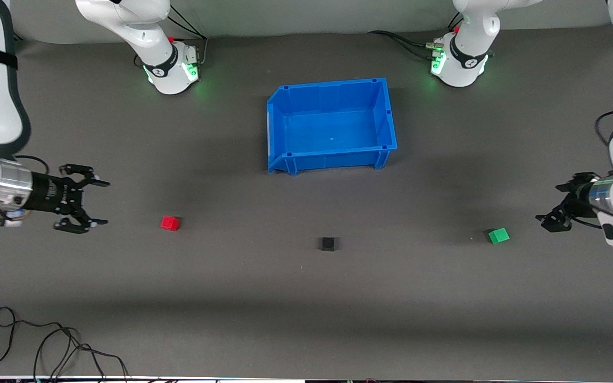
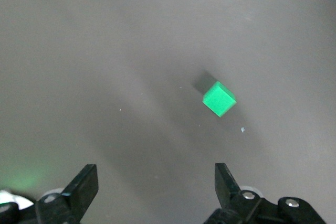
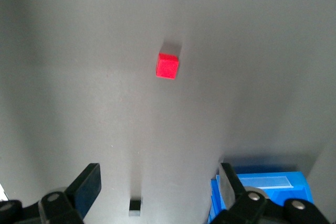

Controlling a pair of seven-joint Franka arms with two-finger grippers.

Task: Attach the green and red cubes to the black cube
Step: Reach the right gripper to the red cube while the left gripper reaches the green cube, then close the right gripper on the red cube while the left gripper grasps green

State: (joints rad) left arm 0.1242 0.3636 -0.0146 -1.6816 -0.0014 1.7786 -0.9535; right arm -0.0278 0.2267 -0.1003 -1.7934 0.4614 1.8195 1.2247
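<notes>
Black cube (image 1: pixel 328 243), red cube (image 1: pixel 170 223) and green cube (image 1: pixel 498 235) look light, rigid, smooth; I'd pinch flat opposite faces. My left claw (image 1: pixel 553 217) and right claw (image 1: pixel 93 203) hang wide open, empty, above the tabletop (image 1: pixel 306 308).

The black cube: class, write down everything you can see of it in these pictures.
The black cube is small, plain and matte, with no markings visible. It sits flat on the dark grey table, alone and touching nothing, nearer the front camera than the blue bin. It lies between the red cube and the green cube, apart from both and slightly nearer the camera. Neither gripper is at it. The right wrist view also catches it.
</notes>
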